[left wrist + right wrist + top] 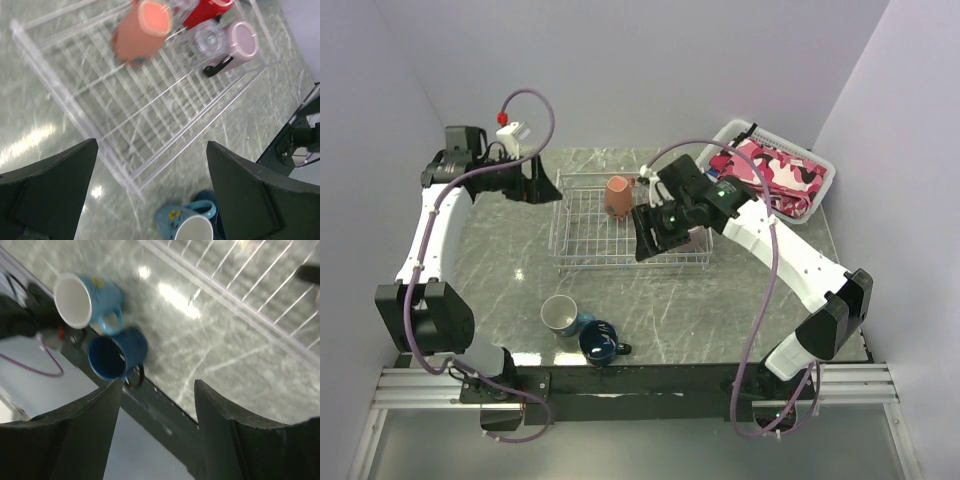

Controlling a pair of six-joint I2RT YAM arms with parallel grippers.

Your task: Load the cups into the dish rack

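The rack [588,236] sits in the middle of the marbled worktop [720,300]. Four cups and glasses show clearly inside it: a salmon mug [617,196] near the far side, and, in the left wrist view, a red mug [206,10], a clear glass [210,38] and a pink mug [241,40] grouped toward the rack's right end. The glass is just beside the pink mug. That view is blurred, so I cannot tell which way up these cups are.

Two mugs are outside the rack, on the worktop near its front edge: a teal mug [560,314] with a white inside and a navy mug [601,342] just beside it, on its right. Both stand upright, with their mouths up.

The left hand [542,187] is beside the rack's left end. Its jaws are spread wide and hold nothing; between them the wrist view shows rack wire, worktop and the teal mug. The right hand [650,238] is over the near right part of the rack. Its fingers [100,415] are partly apart and empty, with bare worktop between them.

A white basket [732,130] of pink cloth sits at the far right corner.
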